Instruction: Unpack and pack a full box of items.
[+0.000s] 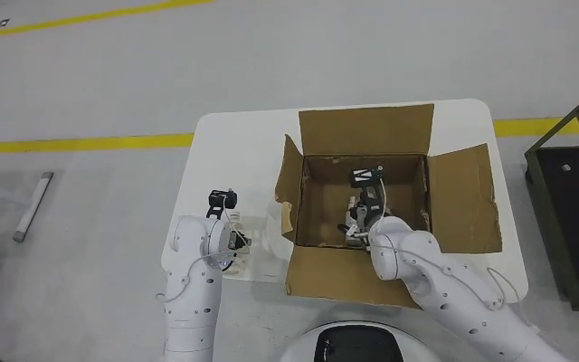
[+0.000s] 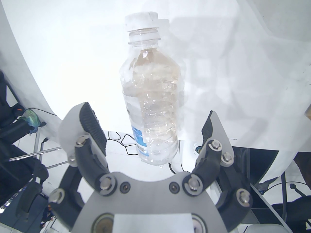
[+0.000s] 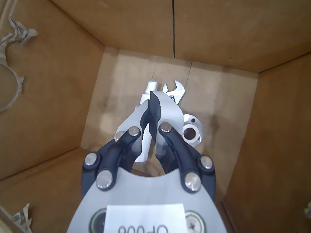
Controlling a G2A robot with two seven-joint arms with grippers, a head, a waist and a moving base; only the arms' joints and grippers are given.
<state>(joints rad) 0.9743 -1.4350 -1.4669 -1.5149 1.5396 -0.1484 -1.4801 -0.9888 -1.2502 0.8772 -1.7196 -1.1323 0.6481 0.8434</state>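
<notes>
An open cardboard box (image 1: 362,136) stands on the white table (image 1: 235,145). My right gripper (image 3: 151,103) is shut and reaches down inside the box (image 3: 60,98), well above its floor. Under it lie a silver wrench (image 3: 176,90), a metal flange ring (image 3: 192,132) and a white part (image 3: 143,151); nothing shows between the pads. In the top view the right gripper (image 1: 355,222) is in the box's near half. My left gripper (image 2: 148,112) is open left of the box, its fingers on either side of a clear water bottle (image 2: 150,93) with a white cap, lying on the table, untouched.
The box's four flaps are folded outward, the right flap (image 1: 466,199) sticking out above the table. Torn tape (image 3: 19,33) hangs on the box rim. The bottle's base lies at the table's near edge. A dark green cart (image 1: 556,199) stands beyond the table's right side.
</notes>
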